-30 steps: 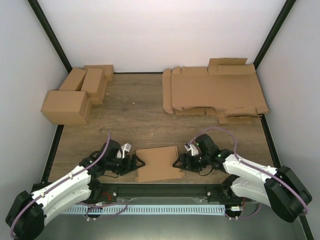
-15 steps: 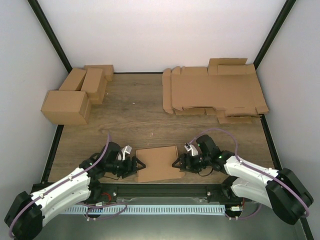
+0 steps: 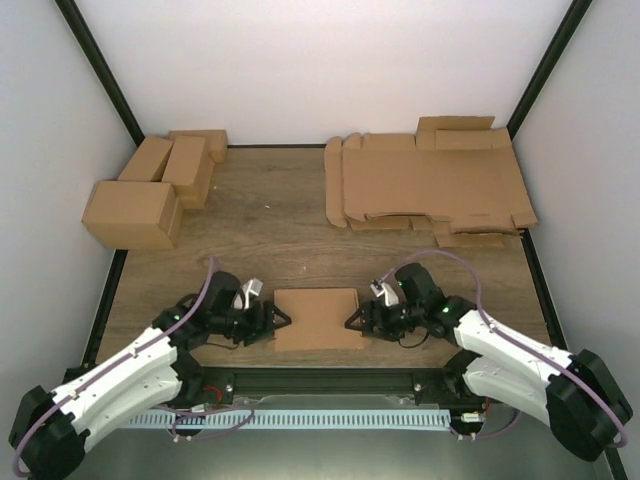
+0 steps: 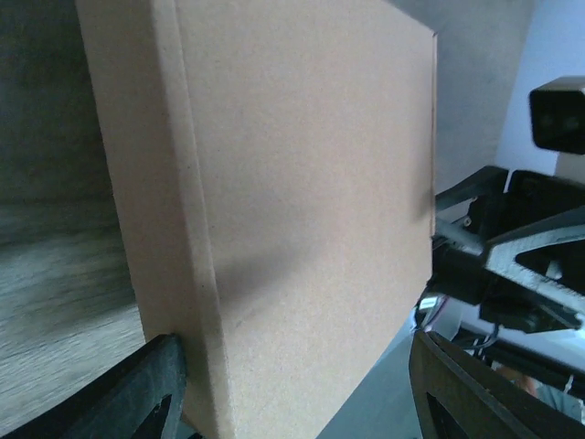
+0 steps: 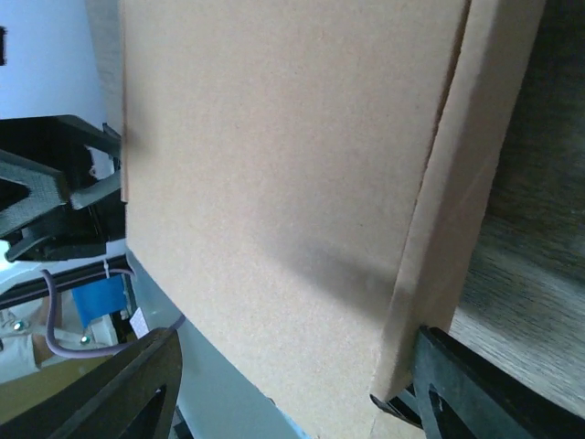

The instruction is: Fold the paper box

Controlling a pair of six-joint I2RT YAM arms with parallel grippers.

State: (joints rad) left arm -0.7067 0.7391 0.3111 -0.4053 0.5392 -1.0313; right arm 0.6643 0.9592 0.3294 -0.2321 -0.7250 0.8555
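Observation:
The paper box [image 3: 316, 319] is a plain brown closed cardboard box held up off the table near its front edge, between the two arms. My left gripper [image 3: 272, 321] sits at its left end and my right gripper [image 3: 351, 320] at its right end. In the left wrist view the box [image 4: 292, 183] lies between the open jaws; one finger [image 4: 137, 393] is against its side wall and the other [image 4: 484, 393] stands clear. In the right wrist view the box [image 5: 292, 183] also lies between open jaws, with one finger [image 5: 484, 389] at its side wall and the other [image 5: 119, 393] apart.
A group of finished brown boxes [image 3: 150, 190] stands at the back left. A pile of flat die-cut sheets [image 3: 430, 185] lies at the back right. The black frame rail [image 3: 330, 380] runs along the front edge just in front of the box.
The box has shifted slightly away from the front edge and turned squarer. Both grippers moved with its ends, and the left jaws have narrowed.

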